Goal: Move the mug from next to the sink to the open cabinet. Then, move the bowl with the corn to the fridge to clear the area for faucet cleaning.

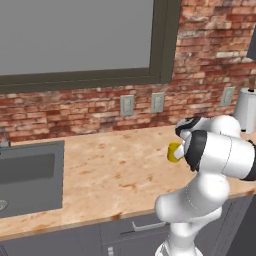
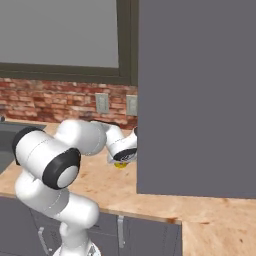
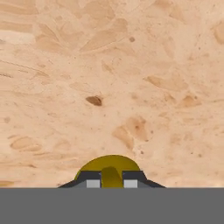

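Observation:
The yellow mug (image 1: 174,151) is on the wood-look counter (image 1: 110,175), well to the right of the sink (image 1: 30,175). My arm partly covers it. My gripper (image 3: 111,178) points down at the counter and is shut on a narrow part of the mug (image 3: 109,166), which is pinched between the two fingertips (image 3: 92,178). In the right base view the mug (image 2: 120,164) peeks out under the hand, just left of the grey cabinet door (image 2: 195,100). A sliver of the faucet (image 1: 3,141) shows at the left edge. The bowl, corn and fridge are out of view.
A brick wall with outlets (image 1: 127,105) runs behind the counter under a large window (image 1: 75,40). A white paper towel roll (image 1: 246,110) stands at the back right. The big grey door panel hangs close to the right of my hand. Grey drawers (image 1: 145,227) lie below the counter edge.

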Robot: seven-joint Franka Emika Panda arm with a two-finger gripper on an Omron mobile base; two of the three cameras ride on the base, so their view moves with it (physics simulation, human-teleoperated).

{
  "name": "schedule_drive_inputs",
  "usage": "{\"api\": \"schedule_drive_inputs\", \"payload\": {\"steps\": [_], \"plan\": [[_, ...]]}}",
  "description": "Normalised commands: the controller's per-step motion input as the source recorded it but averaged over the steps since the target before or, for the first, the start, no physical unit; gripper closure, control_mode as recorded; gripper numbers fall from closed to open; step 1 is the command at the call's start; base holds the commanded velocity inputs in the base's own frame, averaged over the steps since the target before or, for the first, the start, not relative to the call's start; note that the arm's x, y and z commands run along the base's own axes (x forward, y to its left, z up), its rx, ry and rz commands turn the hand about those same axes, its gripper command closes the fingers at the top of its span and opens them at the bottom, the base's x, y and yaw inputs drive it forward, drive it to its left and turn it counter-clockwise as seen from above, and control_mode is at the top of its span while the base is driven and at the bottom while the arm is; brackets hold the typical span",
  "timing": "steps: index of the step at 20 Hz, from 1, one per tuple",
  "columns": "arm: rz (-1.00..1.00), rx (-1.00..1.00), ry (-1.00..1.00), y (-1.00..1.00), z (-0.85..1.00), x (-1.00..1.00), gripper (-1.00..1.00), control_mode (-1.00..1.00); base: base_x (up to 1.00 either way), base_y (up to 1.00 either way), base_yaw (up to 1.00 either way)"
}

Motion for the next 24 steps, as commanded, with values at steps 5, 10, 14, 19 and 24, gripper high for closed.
{"api": "schedule_drive_inputs", "payload": {"steps": [5, 10, 14, 19, 24], "plan": [[0.0, -0.03, -0.29, 0.07, 0.72, -0.62, 1.0, -1.0, 0.0, 0.0, 0.0], [-0.02, -0.04, -0.34, 0.07, 1.0, -0.79, 1.0, -1.0, 0.0, 0.0, 0.0], [-0.09, -0.05, -0.21, 0.23, 1.0, -0.87, 1.0, -1.0, 0.0, 0.0, 0.0], [-0.17, -0.01, -0.02, 0.3, 1.0, -0.9, 1.0, -1.0, 0.0, 0.0, 0.0], [-0.22, 0.0, 0.03, 0.26, 1.0, -1.0, 1.0, -1.0, 0.0, 0.0, 0.0]]}}
